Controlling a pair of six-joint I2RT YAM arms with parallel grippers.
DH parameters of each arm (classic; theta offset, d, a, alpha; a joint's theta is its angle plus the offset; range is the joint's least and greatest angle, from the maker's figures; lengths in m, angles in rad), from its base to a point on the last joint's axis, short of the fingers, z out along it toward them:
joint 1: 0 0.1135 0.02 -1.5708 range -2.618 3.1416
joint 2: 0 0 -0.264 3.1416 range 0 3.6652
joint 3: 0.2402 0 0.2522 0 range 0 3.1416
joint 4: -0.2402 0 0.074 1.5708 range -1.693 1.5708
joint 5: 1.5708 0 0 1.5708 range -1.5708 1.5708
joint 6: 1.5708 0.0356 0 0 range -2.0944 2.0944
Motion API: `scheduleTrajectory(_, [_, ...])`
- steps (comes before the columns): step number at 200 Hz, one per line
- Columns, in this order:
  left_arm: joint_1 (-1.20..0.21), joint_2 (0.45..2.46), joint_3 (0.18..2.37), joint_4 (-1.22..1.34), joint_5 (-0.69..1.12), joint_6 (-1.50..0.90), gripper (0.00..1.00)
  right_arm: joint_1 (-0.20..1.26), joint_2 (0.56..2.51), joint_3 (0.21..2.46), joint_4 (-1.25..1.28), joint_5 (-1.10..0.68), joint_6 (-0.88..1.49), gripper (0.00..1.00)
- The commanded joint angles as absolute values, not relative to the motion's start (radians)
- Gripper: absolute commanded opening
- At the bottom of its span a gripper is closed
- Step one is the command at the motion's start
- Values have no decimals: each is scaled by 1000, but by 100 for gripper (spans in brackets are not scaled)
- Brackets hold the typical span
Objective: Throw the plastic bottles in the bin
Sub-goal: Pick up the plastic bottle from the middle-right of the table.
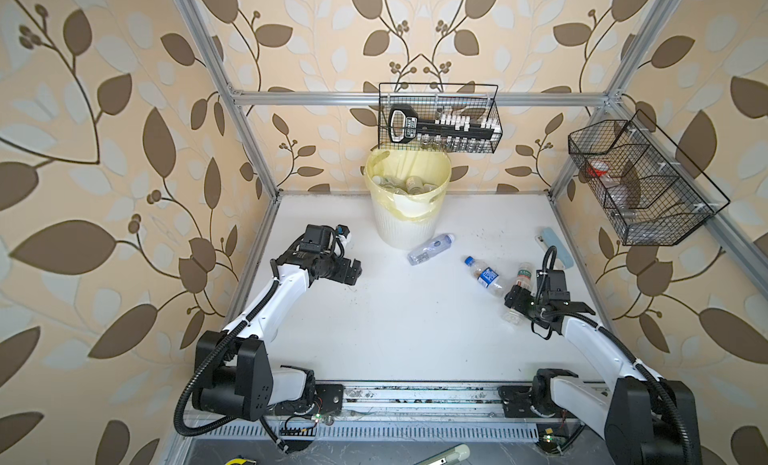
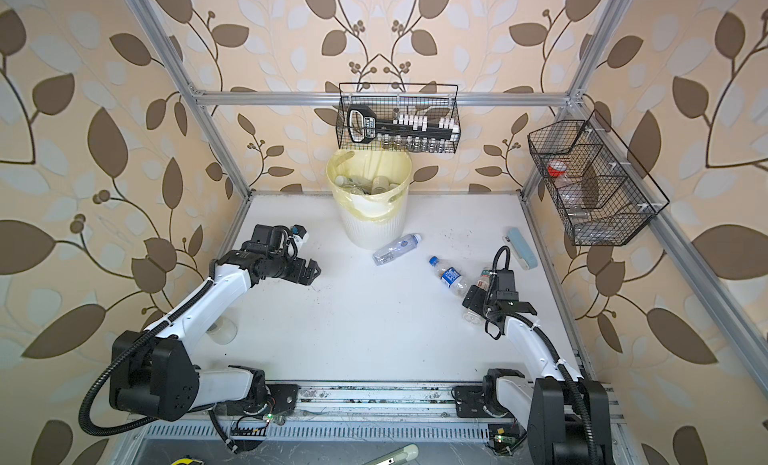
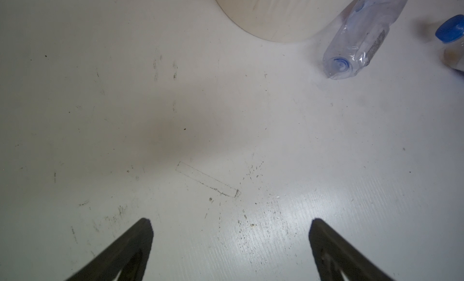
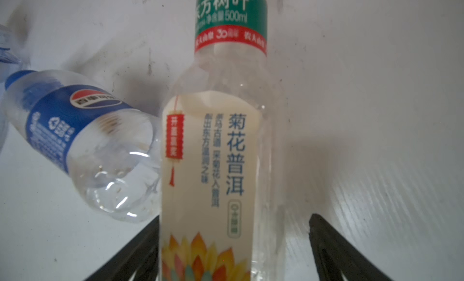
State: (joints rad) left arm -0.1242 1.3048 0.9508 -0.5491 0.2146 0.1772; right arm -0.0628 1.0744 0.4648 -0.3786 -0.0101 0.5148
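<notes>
Right jaws apart, left jaws apart and empty. Bin point(image 1: 399, 230) at back of surface point(image 1: 415, 326). Tea bottle point(image 4: 211, 166) lies between right jaws, unclamped, with little room to spare. Likely light, thin-walled, slick, crushable: take mid-body, on label.

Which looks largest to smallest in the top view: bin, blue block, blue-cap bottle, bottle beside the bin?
1. bin, by far.
2. blue-cap bottle and bottle beside the bin: alike, can't rank.
3. blue block, slimmer than either bottle.
</notes>
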Motion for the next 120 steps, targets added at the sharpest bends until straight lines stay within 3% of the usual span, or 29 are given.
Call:
scheduleTrajectory(1, [-106, 1299, 960, -550, 254, 180, 99, -44, 1080, 452, -354, 12, 524, 85])
scheduleTrajectory(40, [-88, 1299, 959, -555, 277, 181, 99, -15, 1067, 458, -364, 33, 529, 76])
scheduleTrajectory(97, [-65, 1292, 957, -558, 298, 182, 99, -11, 1054, 460, -379, 31, 526, 54])
scheduleTrajectory(120, [-58, 1289, 951, -549, 298, 181, 99, -9, 1043, 465, -390, 28, 529, 54])
